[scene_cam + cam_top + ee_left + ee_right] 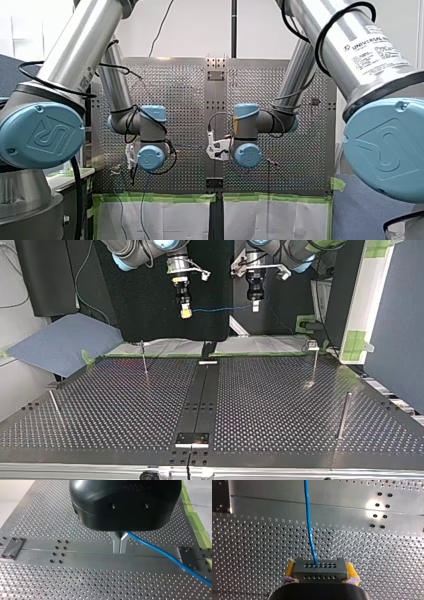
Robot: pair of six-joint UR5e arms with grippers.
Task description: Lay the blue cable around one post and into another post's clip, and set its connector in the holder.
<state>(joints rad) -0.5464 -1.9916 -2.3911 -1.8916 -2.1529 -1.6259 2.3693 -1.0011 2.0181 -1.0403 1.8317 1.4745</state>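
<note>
The blue cable (220, 309) hangs stretched in the air between my two grippers, high above the perforated table (280, 405). My right gripper (319, 573), at the top view's left (185, 313), has its yellow pads (352, 571) shut on the grey connector (319, 568), and the cable (310, 525) runs straight ahead out of it. My left gripper (120, 546), at the top view's right (255, 306), has its metal fingers shut on the cable (160, 552), which trails off to one side.
Thin posts stand on the table: one (144, 357) at the top view's far left, one with a clip on top (313, 360) at the far right, one (344, 415) at the near right, and one (54, 405) at the near left. A small holder plate (192, 439) sits on the centre strip.
</note>
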